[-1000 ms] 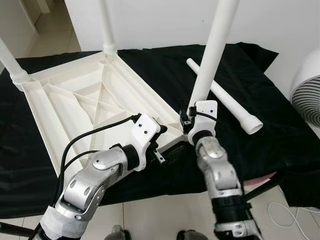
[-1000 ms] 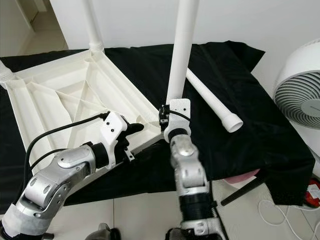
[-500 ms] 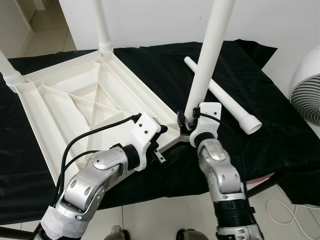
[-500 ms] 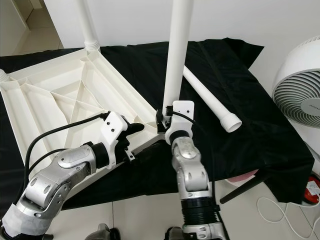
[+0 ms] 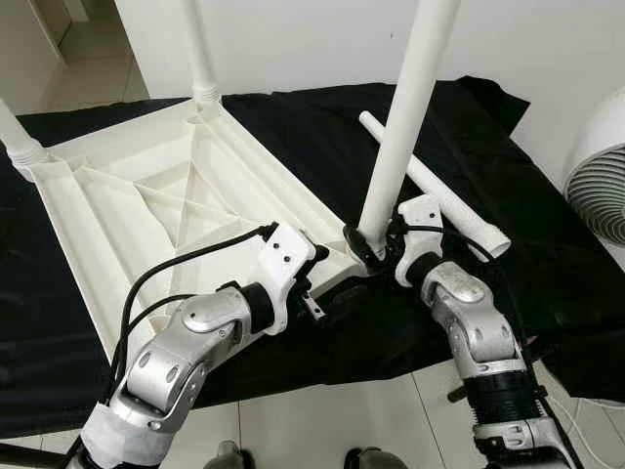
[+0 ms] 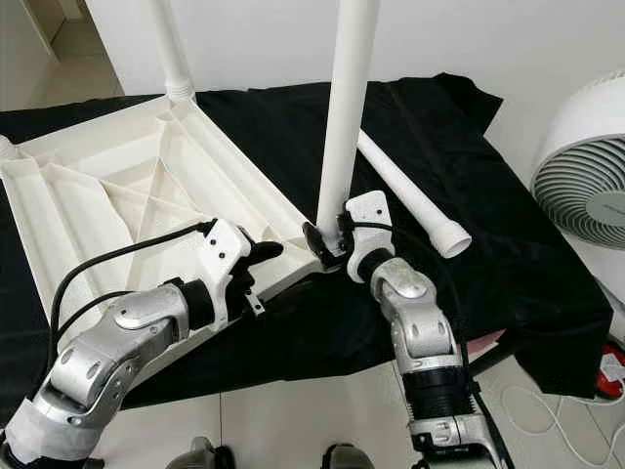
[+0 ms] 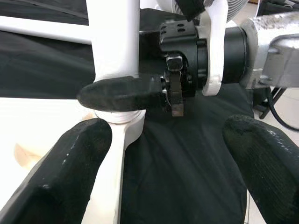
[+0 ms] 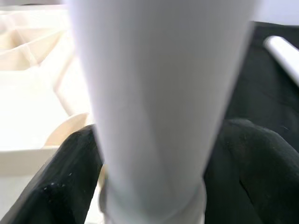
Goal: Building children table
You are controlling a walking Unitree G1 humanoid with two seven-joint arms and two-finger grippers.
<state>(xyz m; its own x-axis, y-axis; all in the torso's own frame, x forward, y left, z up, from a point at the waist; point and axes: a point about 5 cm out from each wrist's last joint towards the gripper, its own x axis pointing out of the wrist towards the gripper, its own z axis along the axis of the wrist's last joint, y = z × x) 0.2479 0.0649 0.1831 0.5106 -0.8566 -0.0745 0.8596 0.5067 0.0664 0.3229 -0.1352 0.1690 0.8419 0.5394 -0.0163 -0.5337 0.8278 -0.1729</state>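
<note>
The white table top point(image 5: 146, 195) lies upside down on a black cloth point(image 5: 293, 127). Two white legs point(image 5: 200, 49) point(image 5: 15, 132) stand in its far corners. A third leg point(image 5: 405, 117) stands upright at the near right corner, and my right gripper point(image 5: 369, 249) is shut on its base, with black fingers point(image 8: 60, 186) on either side of the tube. Just left of that corner, by the table's near edge, my left gripper point(image 7: 168, 140) is open and holds nothing. A loose fourth leg point(image 5: 439, 191) lies on the cloth to the right.
A white fan point(image 5: 601, 191) stands at the right beyond the cloth. The cloth's front edge hangs over pale tiled floor point(image 5: 322, 420). A white wall point(image 5: 312, 39) closes off the back.
My right forearm has swung out to the right while its gripper stays at the leg's base. The left arm has not moved. The camera has shifted slightly.
</note>
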